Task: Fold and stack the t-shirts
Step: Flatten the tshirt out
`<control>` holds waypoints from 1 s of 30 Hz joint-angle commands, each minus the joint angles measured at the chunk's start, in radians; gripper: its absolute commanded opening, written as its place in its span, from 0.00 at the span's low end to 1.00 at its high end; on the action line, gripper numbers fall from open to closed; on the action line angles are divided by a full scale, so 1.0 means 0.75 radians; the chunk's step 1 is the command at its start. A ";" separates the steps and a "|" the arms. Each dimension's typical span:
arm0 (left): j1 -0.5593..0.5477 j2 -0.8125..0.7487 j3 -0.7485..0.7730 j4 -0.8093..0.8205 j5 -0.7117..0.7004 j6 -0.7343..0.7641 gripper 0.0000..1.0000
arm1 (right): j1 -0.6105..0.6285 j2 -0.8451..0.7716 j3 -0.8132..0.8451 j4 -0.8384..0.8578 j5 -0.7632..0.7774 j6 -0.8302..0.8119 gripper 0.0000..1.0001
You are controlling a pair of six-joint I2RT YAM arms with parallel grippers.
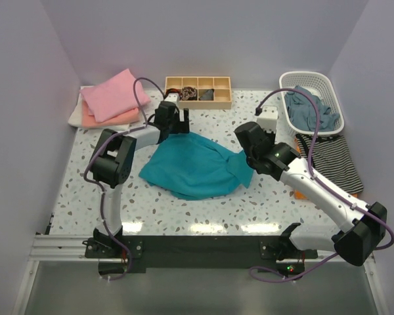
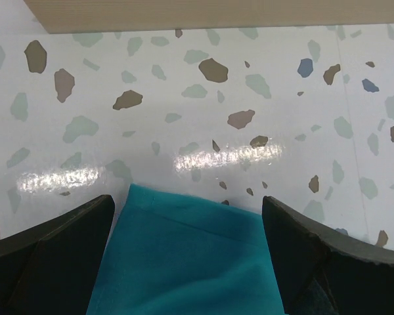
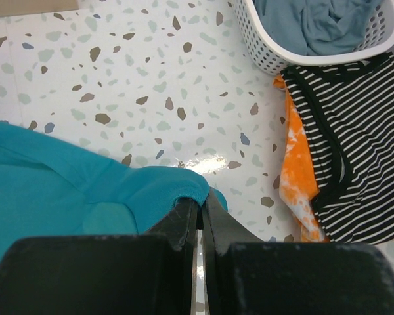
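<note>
Teal t-shirt [image 1: 197,167] slack between two pincers on a speckled desk [image 1: 249,197]

The soft, matte shirt lies crumpled in broad wrinkles on the glossy terrazzo-patterned surface. One straight-edged corner of it reaches into the gap of the left pincer [image 2: 187,203], whose dark fingers stand wide apart and hold nothing. The right pincer [image 3: 201,207] has its fingers pressed together on a bunched, rounded fold of the same shirt at its tips. Beyond and to the left of the left pincer sits a folded stack [image 1: 111,95] of pink, peach and white rectangles. To the right of the right pincer lie a black-and-white striped cloth [image 3: 354,151] and an orange mottled cloth [image 3: 299,184], just beside a white perforated basket [image 3: 276,56] that holds grey-blue fabric
</note>
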State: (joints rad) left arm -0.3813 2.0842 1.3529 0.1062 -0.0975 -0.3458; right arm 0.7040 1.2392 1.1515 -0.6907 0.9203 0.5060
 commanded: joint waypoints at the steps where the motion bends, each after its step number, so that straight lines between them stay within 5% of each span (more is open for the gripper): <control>1: 0.015 0.068 0.094 0.018 0.018 0.048 1.00 | -0.014 0.000 -0.007 0.056 -0.014 -0.014 0.00; 9: 0.022 0.136 0.123 -0.023 -0.013 0.066 0.98 | -0.031 0.011 -0.005 0.072 -0.041 -0.022 0.00; 14: 0.022 0.068 0.035 -0.009 0.042 0.062 0.57 | -0.033 0.002 -0.007 0.068 -0.041 -0.022 0.00; 19: 0.022 -0.036 -0.108 0.018 0.042 0.046 0.51 | -0.037 -0.008 -0.018 0.070 -0.049 -0.016 0.00; 25: 0.022 -0.034 -0.127 0.008 0.032 0.056 0.23 | -0.041 -0.018 -0.026 0.068 -0.067 -0.008 0.00; 28: 0.022 -0.020 -0.094 -0.013 0.042 0.062 0.01 | -0.041 -0.026 -0.032 0.070 -0.065 -0.006 0.00; 30: 0.022 -0.028 -0.072 -0.027 0.042 0.072 0.00 | -0.041 -0.032 -0.034 0.068 -0.057 -0.010 0.00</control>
State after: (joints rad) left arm -0.3714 2.0766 1.2716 0.1211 -0.0788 -0.3042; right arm 0.6792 1.2449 1.1362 -0.6659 0.8677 0.4965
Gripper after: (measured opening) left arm 0.031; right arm 0.022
